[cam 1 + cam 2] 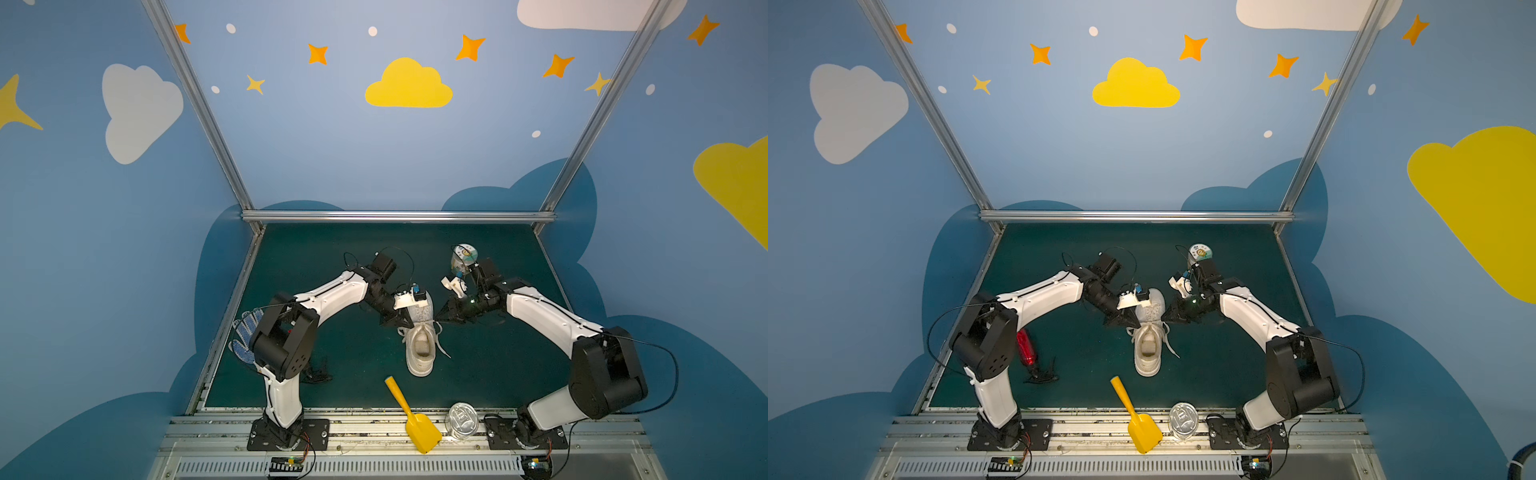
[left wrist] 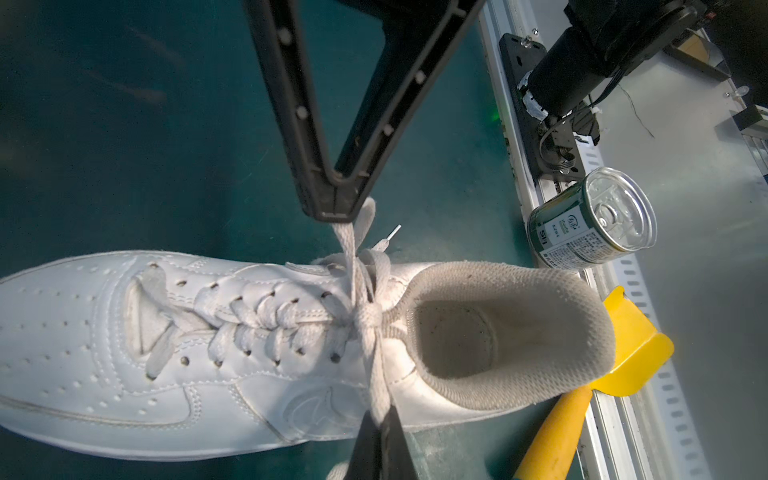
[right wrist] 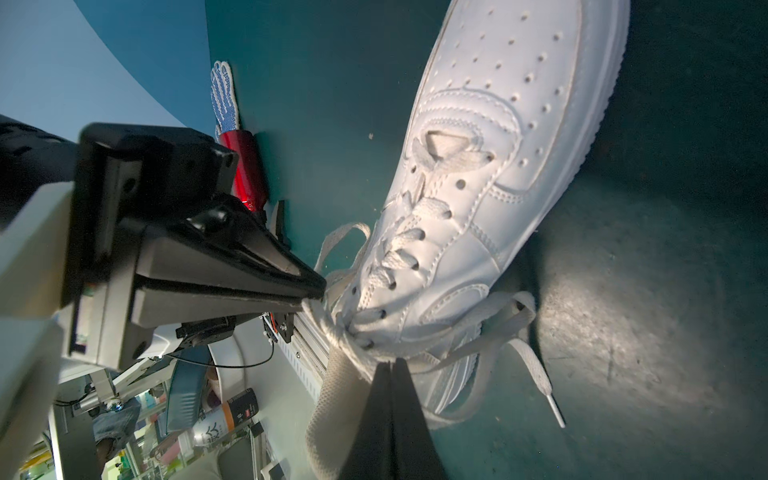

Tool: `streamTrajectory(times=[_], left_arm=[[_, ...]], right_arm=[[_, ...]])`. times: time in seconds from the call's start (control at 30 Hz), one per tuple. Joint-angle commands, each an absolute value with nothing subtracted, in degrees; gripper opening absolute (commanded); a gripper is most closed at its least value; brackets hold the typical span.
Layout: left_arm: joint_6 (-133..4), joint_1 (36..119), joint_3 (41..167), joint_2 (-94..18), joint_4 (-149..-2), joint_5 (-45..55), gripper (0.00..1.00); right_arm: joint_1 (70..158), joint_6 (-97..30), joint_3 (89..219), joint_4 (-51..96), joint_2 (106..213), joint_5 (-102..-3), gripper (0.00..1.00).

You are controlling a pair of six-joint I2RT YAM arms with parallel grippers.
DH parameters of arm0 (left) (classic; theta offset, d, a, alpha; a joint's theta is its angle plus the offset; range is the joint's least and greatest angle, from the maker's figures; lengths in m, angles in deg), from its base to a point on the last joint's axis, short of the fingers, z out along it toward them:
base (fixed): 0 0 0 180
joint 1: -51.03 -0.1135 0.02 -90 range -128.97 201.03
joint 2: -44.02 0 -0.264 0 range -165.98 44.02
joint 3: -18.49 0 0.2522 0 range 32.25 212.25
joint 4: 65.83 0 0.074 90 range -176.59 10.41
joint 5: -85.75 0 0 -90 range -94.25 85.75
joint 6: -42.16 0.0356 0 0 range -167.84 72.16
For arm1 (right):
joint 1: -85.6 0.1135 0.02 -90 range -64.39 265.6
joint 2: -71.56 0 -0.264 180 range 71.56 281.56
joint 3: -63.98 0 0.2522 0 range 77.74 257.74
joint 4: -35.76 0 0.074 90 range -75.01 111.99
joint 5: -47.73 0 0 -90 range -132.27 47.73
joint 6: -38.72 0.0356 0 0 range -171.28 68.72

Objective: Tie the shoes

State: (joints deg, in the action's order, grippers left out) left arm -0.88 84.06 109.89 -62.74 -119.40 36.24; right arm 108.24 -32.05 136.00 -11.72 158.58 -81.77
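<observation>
White leather low-top sneaker (image 1: 420, 345) in mid-frame on the green tabletop (image 1: 498, 365), its flat white laces (image 2: 365, 316) pinched from both sides.

The left gripper (image 2: 380, 415) is clenched on one lace strand and the right gripper (image 2: 332, 210) on another, tips close beside the sneaker's collar. Likely trouble: too hard an outward pull could drag or lift the light sneaker, a flat strand could slip from the jaws, or a free end could run through and undo the knot. Bare tabletop to the left and right of the sneaker gives room for that pull. It is tighter at lower frame, where a yellow plastic shovel (image 1: 409, 415) and a silver-topped tin can (image 1: 461, 419) sit at the tabletop's front edge. It is also tight at upper right, where a round-lidded clear jar (image 1: 464, 255) stands just behind the right wrist.
</observation>
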Motion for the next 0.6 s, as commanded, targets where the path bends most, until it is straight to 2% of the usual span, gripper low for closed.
streamTrajectory(times=[0.0, 0.57], left_arm=[[-0.13, 83.81, 110.74, -62.07, -120.9, 36.3, 0.03], [0.37, 83.81, 111.17, -62.31, -121.52, 36.09, 0.03]], right_arm=[[107.7, -32.29, 136.33, -14.04, 159.05, -78.99, 0.0], [108.06, -33.67, 140.05, -18.89, 162.15, -75.9, 0.0]])
